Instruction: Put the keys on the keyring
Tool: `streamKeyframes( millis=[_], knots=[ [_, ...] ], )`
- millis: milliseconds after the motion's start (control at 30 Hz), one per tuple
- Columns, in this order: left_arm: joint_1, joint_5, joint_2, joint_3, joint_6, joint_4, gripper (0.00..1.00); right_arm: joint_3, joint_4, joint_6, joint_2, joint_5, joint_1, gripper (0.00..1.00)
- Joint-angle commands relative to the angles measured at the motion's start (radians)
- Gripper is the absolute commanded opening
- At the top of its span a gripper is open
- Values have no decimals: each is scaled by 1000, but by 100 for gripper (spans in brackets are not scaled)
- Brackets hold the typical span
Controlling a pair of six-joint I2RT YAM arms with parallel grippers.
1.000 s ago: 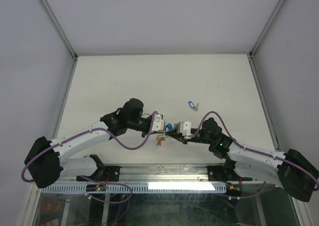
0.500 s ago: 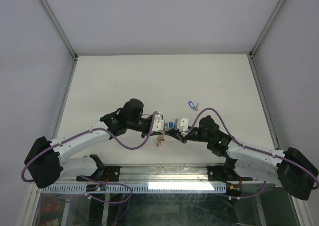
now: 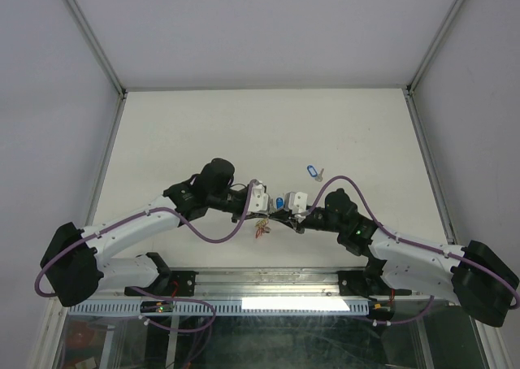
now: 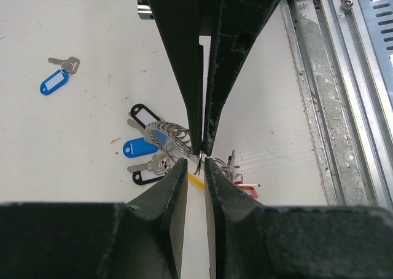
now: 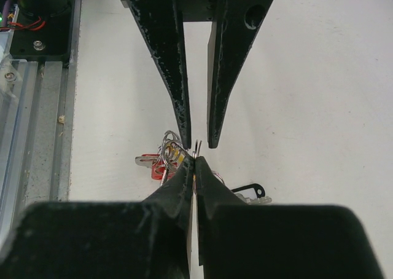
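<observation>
Nearest you, the grey aluminium rail (image 3: 268, 281) runs along the bottom of the top view. Just above it, lower centre, both grippers meet tip to tip over the white table (image 3: 244, 125). You have little room between the tips and the rail.

Your left gripper (image 4: 195, 163) has its jaws cracked to a narrow slit with nothing visibly between them. Bare table and a sliver of yellow tag (image 4: 196, 182) show through the gap. Your right gripper (image 5: 194, 161) has its jaws closed tight, pinching a thin wire loop of the silvery-grey coiled metal keyring (image 4: 173, 134).

The keyring sits right at the meeting tips, centre of the left wrist view. The small silver keys (image 4: 153, 162) with oval plastic tags bunch around it:
- blue tag (image 4: 140, 147) and black tag (image 4: 145, 114) to its left
- red tag (image 4: 245, 190) to the lower right

I can't tell how many are actually threaded on.

A loose blue-tagged silver key (image 3: 311, 171) lies well apart, up and right of the cluster in the top view.

Beyond that key it's bare table to the far edge. The left and right table edges are well apart from both grippers.
</observation>
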Motion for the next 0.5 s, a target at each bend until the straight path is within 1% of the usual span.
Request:
streamKeyframes(
  millis=[0, 100, 300, 467],
  knots=[
    [-7, 35, 19, 56, 10, 33, 15, 17, 79, 7, -10, -12, 5, 0],
    [-7, 37, 30, 59, 14, 25, 15, 14, 82, 4, -15, -11, 5, 0],
    [-8, 33, 35, 66, 35, -15, 18, 5, 82, -4, -24, -6, 5, 0],
    [-7, 21, 34, 67, 49, -38, 18, 3, 81, -11, -27, -2, 5, 0]
  ],
)
